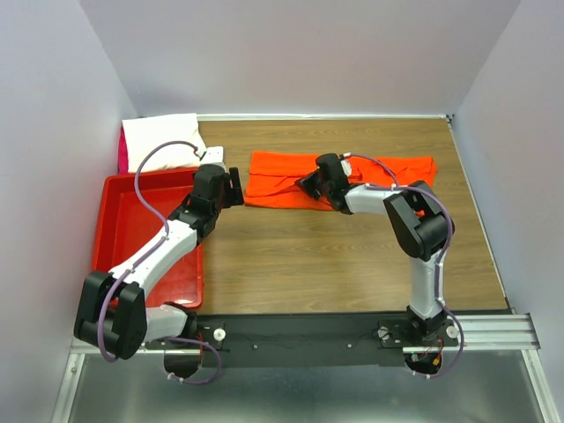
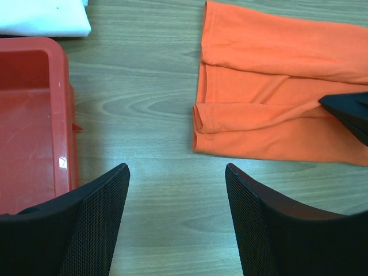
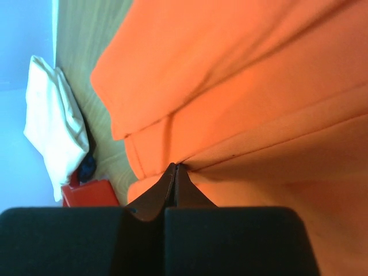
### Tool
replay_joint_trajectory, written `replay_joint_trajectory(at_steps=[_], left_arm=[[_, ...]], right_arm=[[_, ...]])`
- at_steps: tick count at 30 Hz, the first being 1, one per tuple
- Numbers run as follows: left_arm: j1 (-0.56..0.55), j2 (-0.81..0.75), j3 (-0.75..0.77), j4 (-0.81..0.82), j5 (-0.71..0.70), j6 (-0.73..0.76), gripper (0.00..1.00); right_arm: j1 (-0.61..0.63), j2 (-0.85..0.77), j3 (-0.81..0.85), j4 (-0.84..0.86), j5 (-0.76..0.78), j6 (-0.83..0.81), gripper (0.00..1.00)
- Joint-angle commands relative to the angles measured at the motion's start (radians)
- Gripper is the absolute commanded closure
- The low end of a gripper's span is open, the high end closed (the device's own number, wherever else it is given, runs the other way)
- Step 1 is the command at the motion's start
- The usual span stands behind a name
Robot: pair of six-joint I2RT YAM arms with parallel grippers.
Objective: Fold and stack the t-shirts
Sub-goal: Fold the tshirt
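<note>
Hovering just off the far right corner of the red bin [image 1: 119,238], the left gripper [image 1: 236,187] holds nothing; its two mesh-faced fingers [image 2: 98,218] stand wide apart over bare wooden table [image 1: 308,264], with the bin's wall on one side of the gap in the left wrist view. To the right of the bin, clear of it and not touching it, the orange t-shirt [image 1: 397,167] lies flat on the table, folded into a long band with layered hems at the end nearer the bin. The right gripper [image 1: 307,185] is down on that band, farther from the bin than the left one; its fingers are pressed fully together, and a crease of the orange cloth runs straight into the tips (a thin pinch of fabric, as the right wrist view shows). Beyond the bin's far edge lies the white t-shirt [image 1: 163,137], folded; a sliver of the pink t-shirt [image 1: 122,150] shows just beside it, off the bin's far left corner.
</note>
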Motion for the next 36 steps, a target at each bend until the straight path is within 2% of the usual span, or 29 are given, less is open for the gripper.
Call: replay_joint_trajectory(at_steps=[1, 9, 12, 13, 15, 16, 19, 22, 26, 29, 31, 33, 35, 36], left_arm=[[-0.007, -0.007, -0.006, 0.005, -0.001, 0.015, 0.25], [-0.010, 0.007, -0.004, 0.004, 0.017, 0.020, 0.25], [-0.014, 0.022, -0.001, 0.002, 0.033, 0.023, 0.25], [-0.014, 0.025, 0.002, -0.001, 0.036, 0.024, 0.25], [-0.019, 0.033, 0.004, -0.001, 0.042, 0.026, 0.25], [-0.019, 0.036, 0.004, -0.001, 0.045, 0.026, 0.25], [-0.021, 0.048, 0.007, -0.001, 0.066, 0.026, 0.24], [-0.021, 0.067, 0.011, 0.002, 0.102, 0.015, 0.25], [-0.019, 0.099, 0.040, 0.002, 0.186, -0.018, 0.27], [-0.030, 0.164, 0.092, 0.007, 0.267, -0.054, 0.39], [-0.042, 0.206, 0.120, 0.010, 0.281, -0.063, 0.41], [-0.060, 0.276, 0.170, 0.011, 0.286, -0.069, 0.49], [-0.068, 0.332, 0.210, 0.008, 0.293, -0.074, 0.52], [-0.070, 0.385, 0.230, 0.007, 0.301, -0.080, 0.58]], right_arm=[[-0.007, 0.046, 0.052, -0.035, 0.034, -0.031, 0.99], [-0.055, 0.106, 0.128, -0.043, 0.007, -0.049, 0.98], [-0.069, 0.124, 0.148, -0.044, -0.005, -0.049, 0.88], [-0.073, 0.127, 0.151, -0.046, -0.012, -0.051, 0.79], [-0.079, 0.132, 0.165, -0.047, -0.019, -0.075, 0.69], [-0.081, 0.132, 0.173, -0.049, -0.033, -0.094, 0.59], [-0.081, 0.130, 0.222, -0.077, -0.082, -0.193, 0.47], [-0.081, 0.087, 0.228, -0.093, -0.159, -0.304, 0.45], [-0.081, -0.006, 0.196, -0.132, -0.177, -0.486, 0.46], [-0.081, -0.081, 0.150, -0.196, -0.200, -0.583, 0.47], [-0.082, -0.095, 0.138, -0.216, -0.200, -0.621, 0.47], [-0.082, -0.129, 0.099, -0.236, -0.202, -0.667, 0.47], [-0.084, -0.150, 0.069, -0.244, -0.208, -0.703, 0.48], [-0.085, -0.153, 0.061, -0.248, -0.211, -0.709, 0.48]])
